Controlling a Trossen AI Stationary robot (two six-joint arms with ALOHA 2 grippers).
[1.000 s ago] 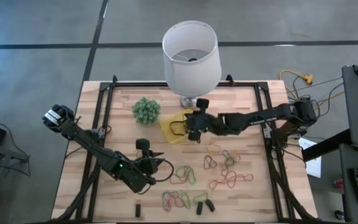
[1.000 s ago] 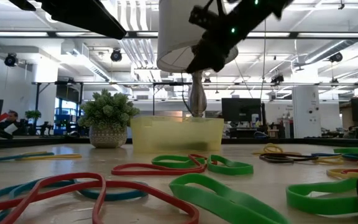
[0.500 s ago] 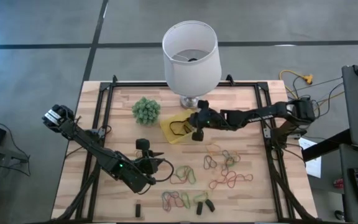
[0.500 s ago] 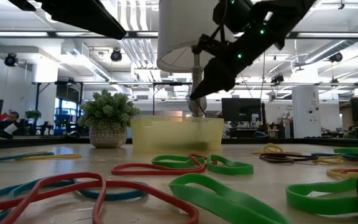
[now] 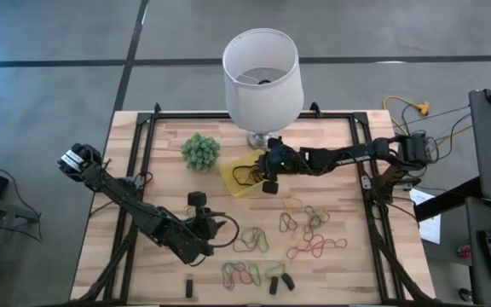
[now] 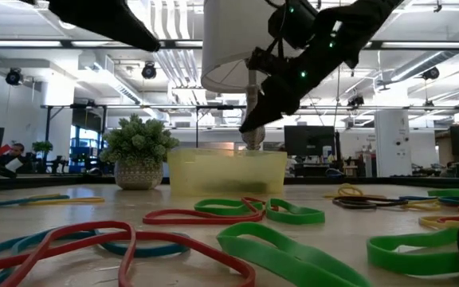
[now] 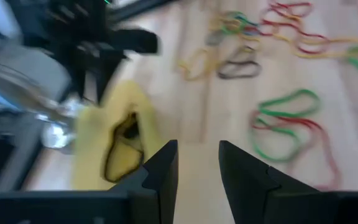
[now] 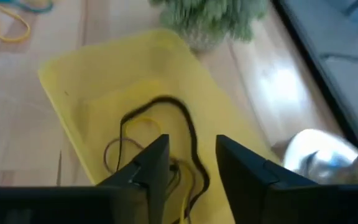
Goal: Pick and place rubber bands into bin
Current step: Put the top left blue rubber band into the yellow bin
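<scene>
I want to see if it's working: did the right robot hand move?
Yes. The right gripper stayed over the bin, but its arm stretched and shifted toward the lamp.

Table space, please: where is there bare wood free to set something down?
Free wood lies between the green plant and the table's left rail, and behind the rubber bands near the right rail. It is crowded around the bands, the yellow bin and the lamp.
</scene>
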